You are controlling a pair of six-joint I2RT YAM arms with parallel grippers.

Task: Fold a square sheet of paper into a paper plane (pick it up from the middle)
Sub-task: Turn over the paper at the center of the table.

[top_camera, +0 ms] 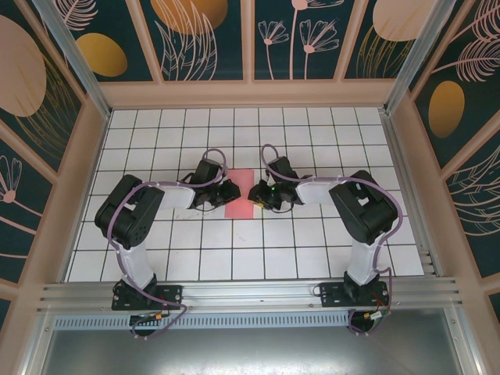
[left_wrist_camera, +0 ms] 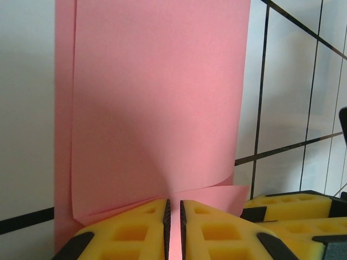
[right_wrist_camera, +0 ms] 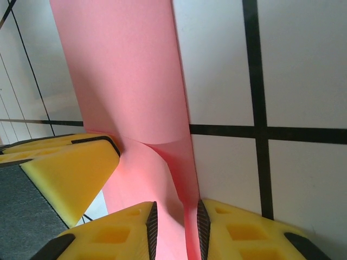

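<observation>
The square sheet of paper (top_camera: 239,203) lies folded over as a narrow salmon-pink strip on the white tiles at mid table. My left gripper (top_camera: 231,191) meets its left edge and my right gripper (top_camera: 256,194) its right edge, tips almost facing. In the left wrist view the paper (left_wrist_camera: 157,97) curls up at my left gripper (left_wrist_camera: 174,205); the jaws leave a thin slit with pink pinched in it. In the right wrist view a ridge of paper (right_wrist_camera: 130,81) rises between the jaws of my right gripper (right_wrist_camera: 176,210), touching the right pad, with a gap to the left pad.
The white gridded table top (top_camera: 234,250) is fenced by low wooden walls (top_camera: 250,94) at the back and both sides. A metal rail (top_camera: 250,293) with the arm bases runs along the near edge. The other gripper's yellow finger (right_wrist_camera: 70,168) sits close by in the right wrist view.
</observation>
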